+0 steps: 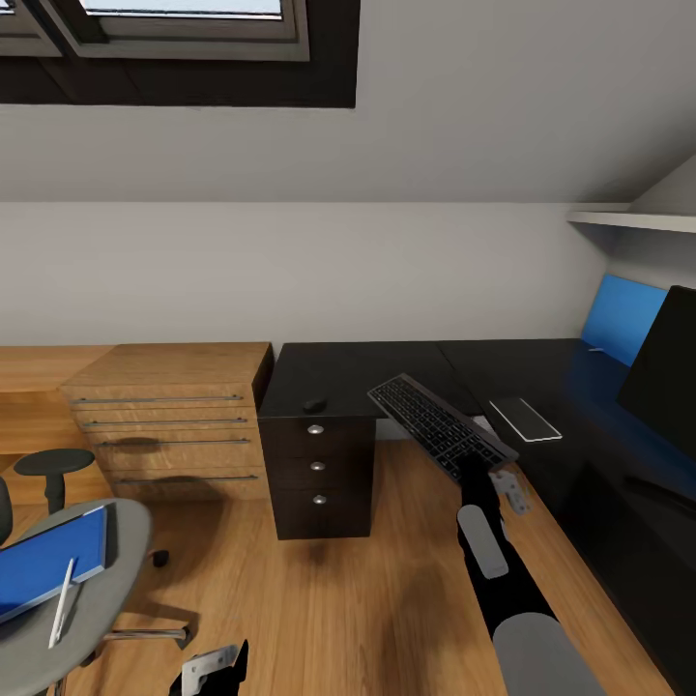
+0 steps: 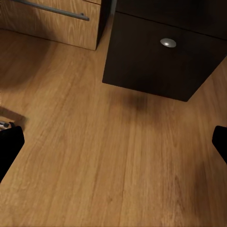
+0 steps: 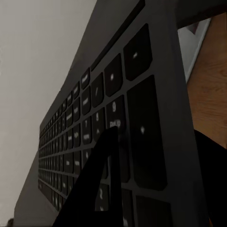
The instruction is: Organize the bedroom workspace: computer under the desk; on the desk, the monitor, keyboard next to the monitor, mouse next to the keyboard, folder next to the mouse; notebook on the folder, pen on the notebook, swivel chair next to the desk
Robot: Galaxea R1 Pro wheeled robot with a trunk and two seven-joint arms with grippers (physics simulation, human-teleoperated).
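Right gripper (image 1: 474, 462) clamping keyboard (image 1: 437, 425), above desk (image 1: 541, 372)

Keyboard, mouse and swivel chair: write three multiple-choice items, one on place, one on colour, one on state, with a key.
1. The mouse lies:
A. on the floor
B. on the black drawer unit
C. on the chair

2. The folder on the swivel chair is:
A. red
B. green
C. blue

3. The keyboard is:
A. held aloft by the right pincer
B. flat on the desk
C. on the chair

Key: 1 B, it sits on the unit's top. 2 C, blue cover under the pen. 3 A, the fingers grip its end.
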